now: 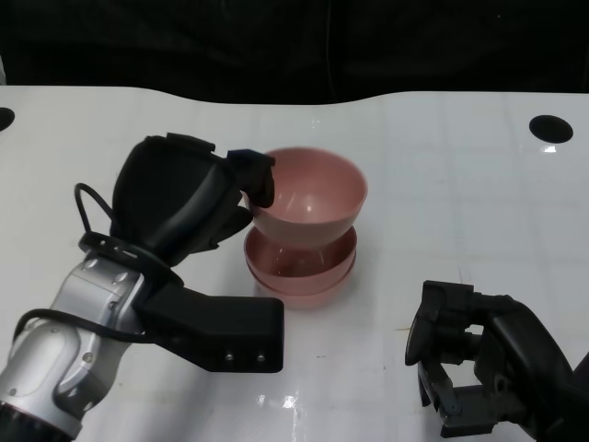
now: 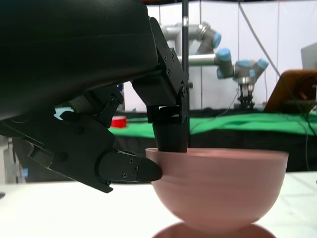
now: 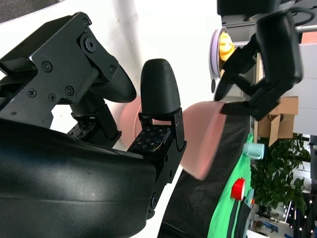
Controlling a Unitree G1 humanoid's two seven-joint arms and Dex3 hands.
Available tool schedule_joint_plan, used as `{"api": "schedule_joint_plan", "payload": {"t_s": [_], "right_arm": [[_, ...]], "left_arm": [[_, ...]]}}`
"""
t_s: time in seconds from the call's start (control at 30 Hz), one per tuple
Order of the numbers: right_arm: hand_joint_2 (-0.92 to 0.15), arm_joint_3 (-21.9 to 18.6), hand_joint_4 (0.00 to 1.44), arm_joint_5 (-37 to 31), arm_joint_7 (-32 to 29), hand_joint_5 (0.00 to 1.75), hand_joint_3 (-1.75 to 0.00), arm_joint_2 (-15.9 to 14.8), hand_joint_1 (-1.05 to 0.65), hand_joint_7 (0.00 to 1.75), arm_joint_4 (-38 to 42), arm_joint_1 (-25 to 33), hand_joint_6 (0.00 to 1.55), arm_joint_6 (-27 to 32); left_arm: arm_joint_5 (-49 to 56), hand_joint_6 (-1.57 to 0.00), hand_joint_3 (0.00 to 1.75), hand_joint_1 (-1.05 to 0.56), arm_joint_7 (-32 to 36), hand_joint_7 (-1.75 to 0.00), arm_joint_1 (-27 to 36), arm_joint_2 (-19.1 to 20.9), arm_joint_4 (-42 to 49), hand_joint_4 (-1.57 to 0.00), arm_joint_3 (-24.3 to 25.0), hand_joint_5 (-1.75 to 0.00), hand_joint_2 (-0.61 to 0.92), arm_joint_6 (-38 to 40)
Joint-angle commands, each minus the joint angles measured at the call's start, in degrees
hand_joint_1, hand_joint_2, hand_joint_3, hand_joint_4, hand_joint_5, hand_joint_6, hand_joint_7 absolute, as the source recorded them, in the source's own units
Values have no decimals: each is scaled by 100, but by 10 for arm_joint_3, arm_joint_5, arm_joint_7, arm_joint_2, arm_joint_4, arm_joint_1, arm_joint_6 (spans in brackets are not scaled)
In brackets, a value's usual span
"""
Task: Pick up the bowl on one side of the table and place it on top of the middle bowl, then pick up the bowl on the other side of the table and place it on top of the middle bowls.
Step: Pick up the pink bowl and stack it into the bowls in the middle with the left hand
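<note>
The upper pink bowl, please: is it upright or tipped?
Upright: the upper pink bowl opens upward, its rim level, pinched by the left hand.

Left hand point(image 1: 207, 198), on a silver forearm point(image 1: 69, 354) reaching forward, pinches the rim of a pink bowl point(image 1: 313, 198) between thumb and finger. Right hand point(image 1: 474, 368) rests low at the right, fingers apart, holding nothing.

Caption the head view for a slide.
Left hand pinches pink bowl over the bowl stack; right hand idle.

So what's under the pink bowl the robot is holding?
Under the deep pink plastic bowl pinched at its rim by the left hand sits a stack of pink bowls. The held bowl covers the stack's middle.
</note>
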Motion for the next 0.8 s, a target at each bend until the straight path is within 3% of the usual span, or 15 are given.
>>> {"api": "schedule_joint_plan", "payload": {"t_s": [0.03, 0.1, 0.17, 0.2, 0.27, 0.37, 0.57, 0.6, 0.67, 0.7, 0.77, 0.8], "right_arm": [[-30, -2, 94, -2, -3, 175, -157, 3, -6, 151, 3, -2, 84, -4], [-30, -1, 93, -4, -3, 175, -157, 3, -7, 152, 1, 0, 84, -5], [-30, 0, 93, -7, -3, 175, -157, 3, -7, 152, 0, 1, 84, -6], [-30, 0, 93, -8, -3, 175, -157, 3, -7, 152, -2, 2, 84, -5], [-30, 1, 94, -9, -3, 175, -157, 3, -7, 152, -5, 3, 84, -1], [-30, 1, 94, -11, -3, 175, -157, 3, -7, 153, -6, 4, 84, -2], [-29, 0, 95, -11, -2, 175, -158, 4, -7, 153, -6, 3, 84, -2], [-29, 0, 95, -12, -2, 175, -158, 4, -7, 153, -6, 4, 84, -2], [-29, 0, 95, -13, -3, 175, -158, 3, -7, 153, -7, 3, 84, -1], [-29, 0, 95, -13, -2, 175, -158, 3, -7, 153, -7, 3, 84, -1], [-29, -1, 95, -12, -2, 175, -158, 3, -7, 153, -7, 4, 84, 0], [-29, -1, 95, -12, -2, 175, -158, 4, -7, 153, -8, 4, 84, 1]], "left_arm": [[-7, -107, 20, -23, -22, -62, -19, -6, 25, -88, -7, -174, 83, 11], [-9, -109, 22, -23, -32, -63, -22, -13, 39, -87, -12, -173, 82, 15], [-14, -94, 37, -24, -37, -108, -23, -21, 54, -85, -17, -174, 74, 18], [-16, -90, 42, -24, -41, -108, -24, -24, 61, -84, -20, -175, 72, 19], [-20, -99, 37, -26, -41, -78, -24, -28, 83, -82, -28, -175, 76, 15], [-23, -108, 21, -28, -42, -50, -26, -28, 102, -83, -37, -170, 84, 14], [-40, -115, 10, -27, -65, -39, -28, -27, 141, -83, -53, -159, 87, 4], [-51, -113, 8, -27, -89, -37, -27, -24, 143, -82, -54, -150, 87, 4], [-67, -96, 8, -31, -131, -17, -25, -17, 136, -77, -54, -102, 91, 7], [-71, -92, 8, -32, -151, -12, -24, -13, 125, -77, -53, -91, 92, 14], [-76, -68, 10, -37, -180, -3, -18, -6, 99, -62, -50, -54, 92, 25], [-77, -60, 10, -40, -190, -1, -13, -3, 84, -55, -47, -46, 92, 30]]}}
